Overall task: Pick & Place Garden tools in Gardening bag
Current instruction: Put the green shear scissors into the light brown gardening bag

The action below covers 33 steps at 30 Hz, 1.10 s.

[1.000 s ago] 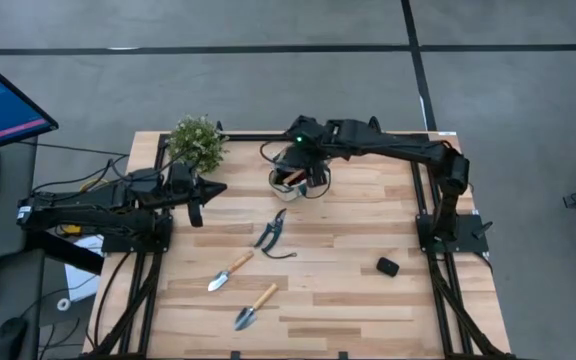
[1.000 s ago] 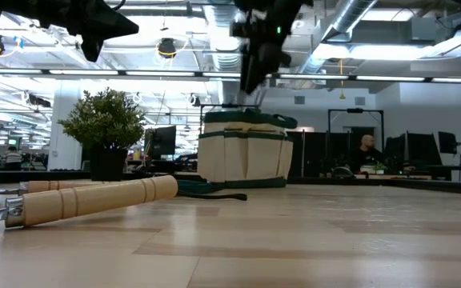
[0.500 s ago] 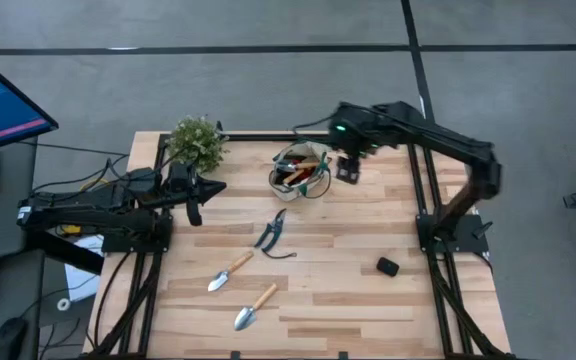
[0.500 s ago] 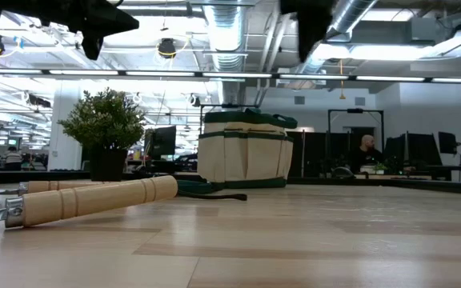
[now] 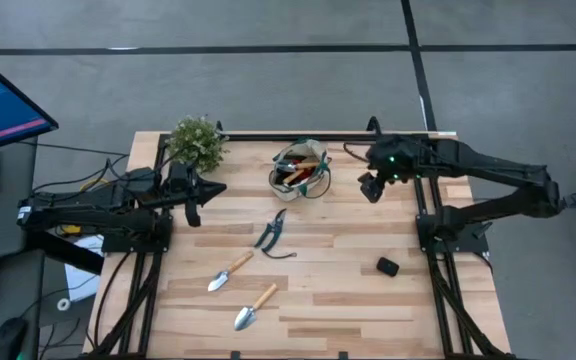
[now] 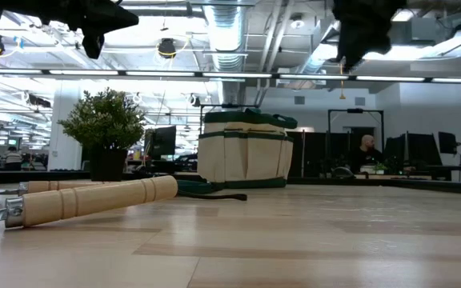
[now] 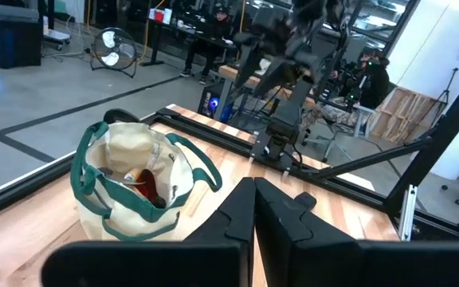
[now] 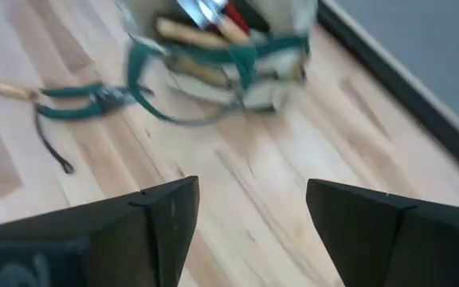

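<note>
The beige gardening bag (image 5: 300, 170) with green trim stands upright on its base at the far middle of the table; wooden handles and something red show inside it (image 8: 213, 24). Pruning shears (image 5: 273, 232) and two wooden-handled trowels (image 5: 230, 270) (image 5: 255, 307) lie flat on the table nearer the front. My right gripper (image 5: 371, 185) hangs open above the table, right of the bag, with nothing between its fingers (image 8: 249, 215). My left gripper (image 5: 196, 195) is shut and empty, raised at the table's left (image 7: 255, 215).
A bushy green plant (image 5: 196, 142) stands at the far left corner. A small black lump (image 5: 387, 266) lies near the right edge. Bare wood stretches between the bag and the right edge. People and desks show in the room beyond (image 6: 366, 148).
My right gripper has drawn back from above the bag toward the table's right edge, rolling at the wrist as it went, and stays open. The bag's open top, covered by the gripper before, is now in plain view. The bag and the tools have kept their places.
</note>
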Motion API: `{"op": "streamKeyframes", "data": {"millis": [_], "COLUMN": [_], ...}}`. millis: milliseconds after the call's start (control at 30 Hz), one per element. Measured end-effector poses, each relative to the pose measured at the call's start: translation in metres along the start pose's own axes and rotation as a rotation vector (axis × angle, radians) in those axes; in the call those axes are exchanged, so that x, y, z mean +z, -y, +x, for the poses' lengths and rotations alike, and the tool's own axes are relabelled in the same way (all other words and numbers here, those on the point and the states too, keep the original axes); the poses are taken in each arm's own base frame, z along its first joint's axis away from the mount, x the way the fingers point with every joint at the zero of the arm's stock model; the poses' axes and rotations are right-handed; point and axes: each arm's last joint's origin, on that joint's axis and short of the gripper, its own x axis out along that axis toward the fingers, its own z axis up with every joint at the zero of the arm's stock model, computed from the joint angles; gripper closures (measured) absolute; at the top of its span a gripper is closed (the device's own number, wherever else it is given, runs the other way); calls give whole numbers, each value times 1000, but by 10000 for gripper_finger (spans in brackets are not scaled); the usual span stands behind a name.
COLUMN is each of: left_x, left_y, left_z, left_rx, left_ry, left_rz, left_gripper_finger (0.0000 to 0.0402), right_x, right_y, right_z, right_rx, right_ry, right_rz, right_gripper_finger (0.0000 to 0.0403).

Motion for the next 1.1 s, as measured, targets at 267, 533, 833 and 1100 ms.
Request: {"op": "streamKeyframes", "data": {"millis": [267, 533, 833, 1100], "left_x": [0, -1, -1, -1], "left_y": [0, 0, 0, 1], "left_z": [0, 0, 0, 0], "left_rx": [-1, 0, -20, -25], "left_ry": [-5, -7, -13, -15], "left_rz": [3, 5, 6, 6], "left_gripper_finger": [393, 395, 396, 395], "right_x": [-45, -54, -57, -62], "right_y": [5, 3, 9, 15], "right_z": [29, 36, 35, 34], "right_rx": [-52, -67, -93, -147], "right_ry": [-158, -203, -257, -313], "right_rz": [90, 116, 213, 306], "right_gripper_finger": [179, 179, 169, 148]}}
